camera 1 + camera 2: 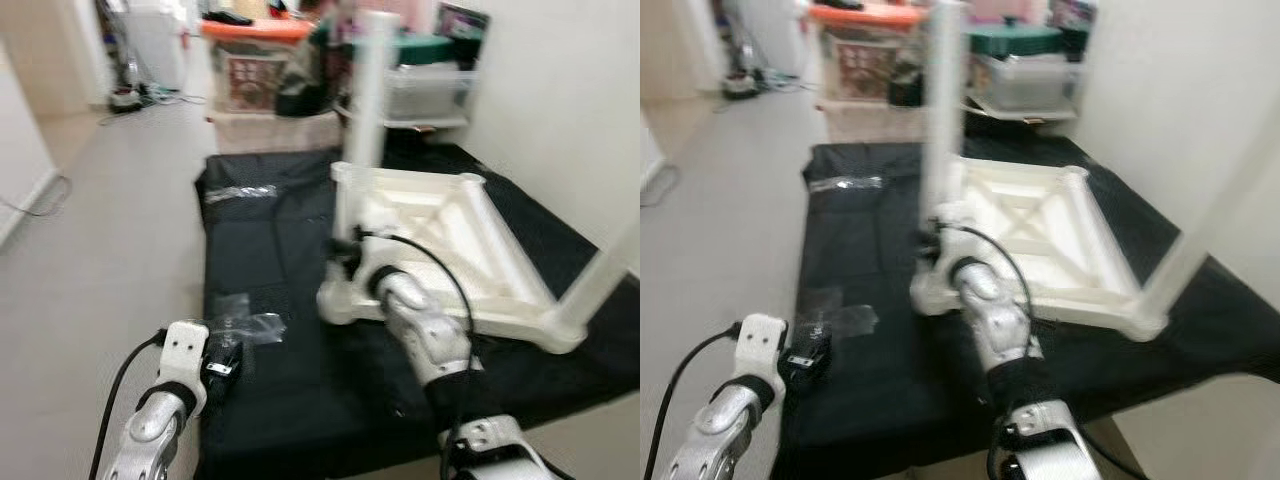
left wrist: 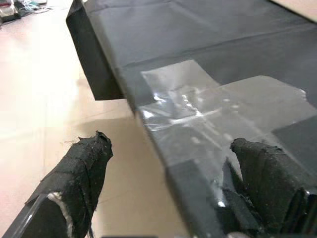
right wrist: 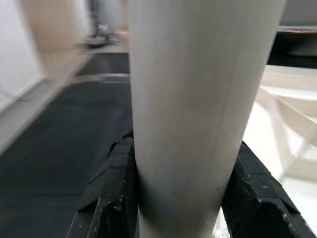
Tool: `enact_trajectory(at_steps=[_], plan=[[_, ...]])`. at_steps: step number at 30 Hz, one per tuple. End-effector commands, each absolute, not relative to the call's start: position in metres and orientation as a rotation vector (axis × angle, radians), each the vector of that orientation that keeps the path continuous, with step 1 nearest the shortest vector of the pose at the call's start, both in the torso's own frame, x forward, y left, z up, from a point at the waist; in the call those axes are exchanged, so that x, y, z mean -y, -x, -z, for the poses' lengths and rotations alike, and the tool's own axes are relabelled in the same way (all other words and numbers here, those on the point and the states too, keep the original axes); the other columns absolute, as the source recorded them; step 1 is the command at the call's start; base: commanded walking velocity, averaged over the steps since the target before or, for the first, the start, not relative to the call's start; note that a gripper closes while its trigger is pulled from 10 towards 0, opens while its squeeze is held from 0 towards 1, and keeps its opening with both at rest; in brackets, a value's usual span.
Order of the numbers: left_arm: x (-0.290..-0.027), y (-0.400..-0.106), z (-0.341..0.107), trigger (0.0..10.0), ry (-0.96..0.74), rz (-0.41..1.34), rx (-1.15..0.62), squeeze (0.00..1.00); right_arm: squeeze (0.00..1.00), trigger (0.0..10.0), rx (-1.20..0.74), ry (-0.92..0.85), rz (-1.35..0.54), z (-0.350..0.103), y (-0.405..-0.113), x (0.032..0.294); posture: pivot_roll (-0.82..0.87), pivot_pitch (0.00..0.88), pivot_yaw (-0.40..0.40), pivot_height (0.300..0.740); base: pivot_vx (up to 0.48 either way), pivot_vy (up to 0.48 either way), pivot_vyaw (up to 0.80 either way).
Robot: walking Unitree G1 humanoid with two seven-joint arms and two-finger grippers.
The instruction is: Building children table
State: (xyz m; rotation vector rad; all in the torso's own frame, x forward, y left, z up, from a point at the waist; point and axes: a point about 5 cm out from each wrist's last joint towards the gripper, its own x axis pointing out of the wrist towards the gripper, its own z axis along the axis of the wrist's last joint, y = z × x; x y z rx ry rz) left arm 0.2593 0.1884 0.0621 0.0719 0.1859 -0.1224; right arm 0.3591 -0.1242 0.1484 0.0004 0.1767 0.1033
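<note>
Gripping a white table leg [image 1: 365, 90] low down, near where it meets the upturned tabletop frame [image 1: 450, 240], I am holding it upright with my right gripper [image 3: 181, 198], whose two black fingers [image 3: 111, 183] are pinching the round leg from both sides. The frame is lying underside up on a black sheet [image 1: 270, 240] spread over a worktable, its cross-bracing facing the ceiling. A second white leg [image 1: 615, 270] is standing at the frame's near right corner, so I am judging that at least two legs are already in their sockets or being seated; whether the one I am holding is fully tightened I cannot tell, as the joint is hidden behind my wrist and the picture is blurred. My left gripper [image 2: 168, 188] is hovering over the near left edge of the sheet with its fingers [image 2: 74, 178] spread wide, one over the bare floor and one over the sheet, closing on nothing. Just ahead of it some clear tape is stuck on the sheet, and another strip of clear tape [image 1: 240, 192] is stuck farther off. By my reckoning the remaining corners, and turning the table upright, are left to do.
</note>
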Motion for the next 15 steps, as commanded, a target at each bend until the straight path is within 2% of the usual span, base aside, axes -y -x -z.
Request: enact_trajectory(at_steps=[1,3,4,10,11,15], plan=[[-0.185,-0.26,-0.06,10.0,-0.085,0.142,-0.202,0.0,0.0,0.0,-0.38,0.086,0.139,-0.103,-0.336,0.167,0.0,0.0,-0.06,0.74,0.0,0.0,0.0],[-0.185,-0.26,-0.06,10.0,-0.085,0.143,-0.204,0.0,0.0,0.0,-0.381,0.093,0.124,-0.102,-0.331,0.167,0.0,0.0,-0.06,0.74,0.0,0.0,0.0],[-0.185,-0.26,-0.059,10.0,-0.085,0.145,-0.206,0.0,0.0,10.0,-0.389,0.095,0.075,-0.104,-0.33,0.16,0.0,0.0,-0.059,0.74,0.0,0.0,0.0],[-0.184,-0.261,-0.059,10.0,-0.086,0.149,-0.206,0.0,0.0,10.0,-0.32,0.074,-0.026,-0.114,-0.334,0.144,0.0,0.0,-0.059,0.74,0.0,0.0,0.0],[-0.184,-0.262,-0.06,10.0,-0.086,0.148,-0.204,0.0,1.0,10.0,-0.287,0.075,-0.048,-0.122,-0.338,0.141,0.01,0.0,-0.067,0.74,0.0,0.0,0.0],[-0.187,-0.262,-0.06,10.0,-0.087,0.139,-0.2,0.0,1.0,10.0,-0.244,0.049,-0.102,-0.137,-0.35,0.132,0.02,0.0,-0.071,0.74,0.0,0.0,0.0]])
